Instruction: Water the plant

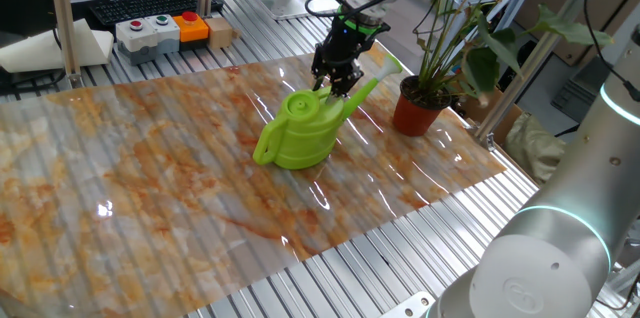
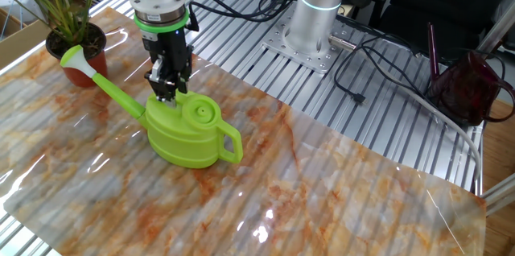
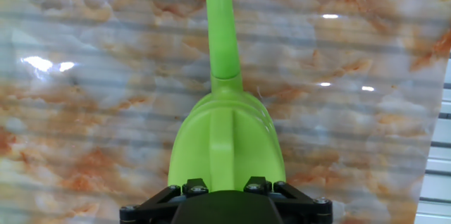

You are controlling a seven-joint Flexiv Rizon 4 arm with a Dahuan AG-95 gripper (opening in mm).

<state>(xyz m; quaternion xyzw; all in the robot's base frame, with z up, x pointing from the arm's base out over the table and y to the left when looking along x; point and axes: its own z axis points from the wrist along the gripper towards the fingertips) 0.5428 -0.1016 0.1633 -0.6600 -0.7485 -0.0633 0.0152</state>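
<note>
The plant (image 1: 470, 33) with long stems and dark leaves stands in a terracotta pot (image 1: 418, 108) at the mat's right edge; in the other fixed view its pot (image 2: 79, 56) is at the far left. The lime-green watering can (image 1: 300, 136) stands on the marble-patterned mat, its spout (image 2: 96, 79) pointing at the pot. My gripper (image 2: 165, 95) comes straight down onto the can's top, just behind the spout's base, and is shut on the top handle. In the hand view the can (image 3: 225, 139) lies right under the hand's black housing (image 3: 225, 210); the fingertips are hidden.
A button box (image 1: 160, 33) and a keyboard (image 1: 140, 6) sit behind the mat on the slatted aluminium table. The arm's base (image 2: 310, 39) with cables, and a dark red watering can, are at the back right. A second white robot body (image 1: 560, 248) fills the near corner.
</note>
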